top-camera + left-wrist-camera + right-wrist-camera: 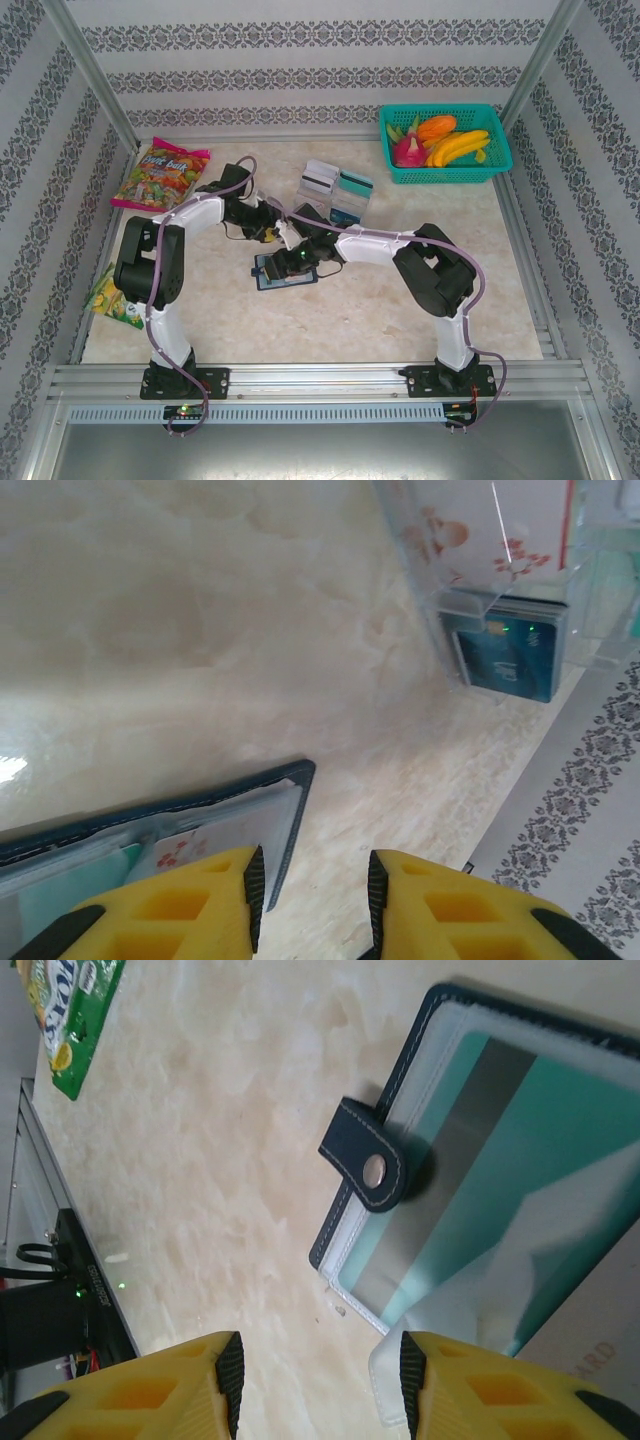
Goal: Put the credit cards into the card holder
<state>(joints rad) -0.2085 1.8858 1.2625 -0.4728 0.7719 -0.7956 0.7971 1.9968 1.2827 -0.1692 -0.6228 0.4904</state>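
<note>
One card holder (360, 1150), one basket (445, 172)

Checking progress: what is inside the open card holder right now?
Inside the card holder, behind clear plastic, lies a teal card with a grey stripe. The left wrist view also shows a white card with red flowers in a pocket. Anything beneath those cards is covered.

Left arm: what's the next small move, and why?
Probably ease the left gripper forward toward the clear stand to take the blue card: its jaws stand open and empty beside the open card holder, which already shows a teal card.
</note>
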